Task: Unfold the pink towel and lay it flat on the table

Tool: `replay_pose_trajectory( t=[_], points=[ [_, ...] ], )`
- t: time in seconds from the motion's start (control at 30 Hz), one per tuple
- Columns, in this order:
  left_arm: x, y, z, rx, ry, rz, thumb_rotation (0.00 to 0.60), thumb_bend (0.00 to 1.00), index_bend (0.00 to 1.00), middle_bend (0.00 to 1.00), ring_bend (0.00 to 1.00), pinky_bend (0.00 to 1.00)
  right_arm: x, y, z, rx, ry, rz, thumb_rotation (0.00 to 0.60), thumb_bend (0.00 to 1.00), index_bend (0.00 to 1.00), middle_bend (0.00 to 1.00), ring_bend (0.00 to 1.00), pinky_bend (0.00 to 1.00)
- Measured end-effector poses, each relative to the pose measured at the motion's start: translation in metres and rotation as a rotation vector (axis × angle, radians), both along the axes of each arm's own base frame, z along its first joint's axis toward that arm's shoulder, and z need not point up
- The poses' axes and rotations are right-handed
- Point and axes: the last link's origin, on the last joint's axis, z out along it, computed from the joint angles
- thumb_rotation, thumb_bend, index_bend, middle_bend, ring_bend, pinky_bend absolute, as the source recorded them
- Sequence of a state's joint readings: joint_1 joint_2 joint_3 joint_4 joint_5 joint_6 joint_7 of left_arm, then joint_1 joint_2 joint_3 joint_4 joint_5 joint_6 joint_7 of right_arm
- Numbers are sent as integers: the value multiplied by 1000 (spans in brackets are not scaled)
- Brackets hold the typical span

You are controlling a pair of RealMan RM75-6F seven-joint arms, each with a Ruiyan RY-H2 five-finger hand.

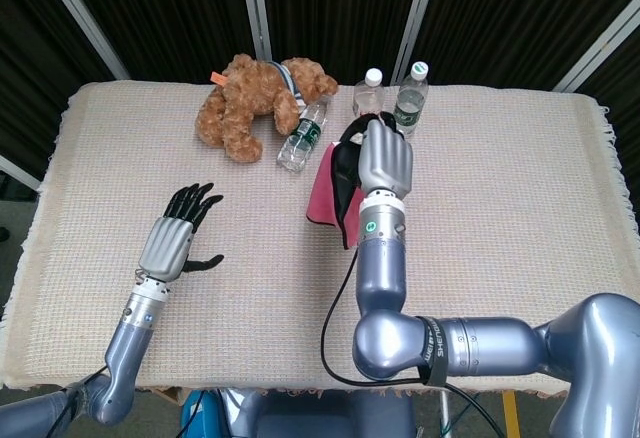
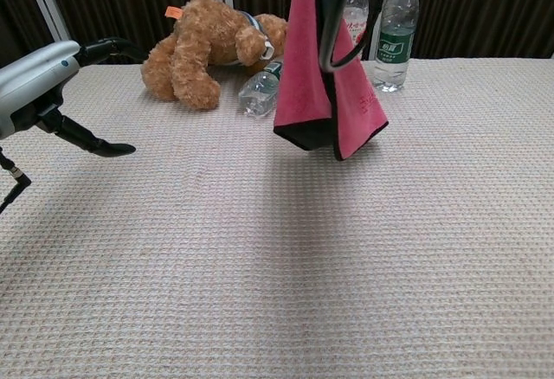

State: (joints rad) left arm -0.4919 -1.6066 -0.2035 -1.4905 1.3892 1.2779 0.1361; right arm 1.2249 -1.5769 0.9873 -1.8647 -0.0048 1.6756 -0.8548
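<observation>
Pink towel (image 2: 316,76), black on its reverse side, hangs folded above the tabletop (image 1: 500,208), clear of the surface, gripped at its upper edge by the right robot hand (image 1: 383,158). Left robot hand (image 1: 172,241) hovers at 9 o'clock from the towel, fingers spread, holding nothing. Teddy bear (image 1: 255,103) lies at 11 o'clock.

Dark curtains (image 1: 330,8) hang behind the cloth-covered table (image 1: 520,208).
</observation>
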Motion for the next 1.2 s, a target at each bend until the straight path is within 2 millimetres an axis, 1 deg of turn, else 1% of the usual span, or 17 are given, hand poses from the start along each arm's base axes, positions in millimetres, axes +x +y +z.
replay_pose_trajectory(
  t=[0.23,0.37,0.47,0.67,0.83,0.9,1.0,1.2],
  points=[
    [3,0,-3,1,5,-12,600,32,142,43,0,0,-3,-6,6,-58,-123,7,600,531,655,266,93,189],
    [7,4,-6,9,1,-19,600,32,129,42,0,0,-3,-5,10,-61,-132,14,600,531,655,266,93,189],
    [13,11,-9,27,-11,-32,600,33,111,37,0,0,-2,-3,12,-59,-140,14,600,531,655,266,93,189],
    [32,31,-19,83,-51,-78,600,33,65,22,0,0,-4,-2,13,-45,-160,2,600,531,655,266,93,189],
    [61,48,-32,107,-105,-139,600,33,53,15,0,0,-4,-2,15,-47,-164,1,600,531,655,266,93,191],
    [72,51,-36,110,-118,-165,600,33,41,6,0,0,-3,-2,16,-46,-174,1,600,531,655,266,93,192],
    [84,53,-42,110,-128,-186,600,33,13,0,0,0,0,-1,17,-44,-190,4,600,531,655,266,93,194],
    [89,56,-52,113,-118,-203,600,36,0,0,0,0,4,1,20,-46,-200,9,600,531,655,266,93,201]
  ],
)
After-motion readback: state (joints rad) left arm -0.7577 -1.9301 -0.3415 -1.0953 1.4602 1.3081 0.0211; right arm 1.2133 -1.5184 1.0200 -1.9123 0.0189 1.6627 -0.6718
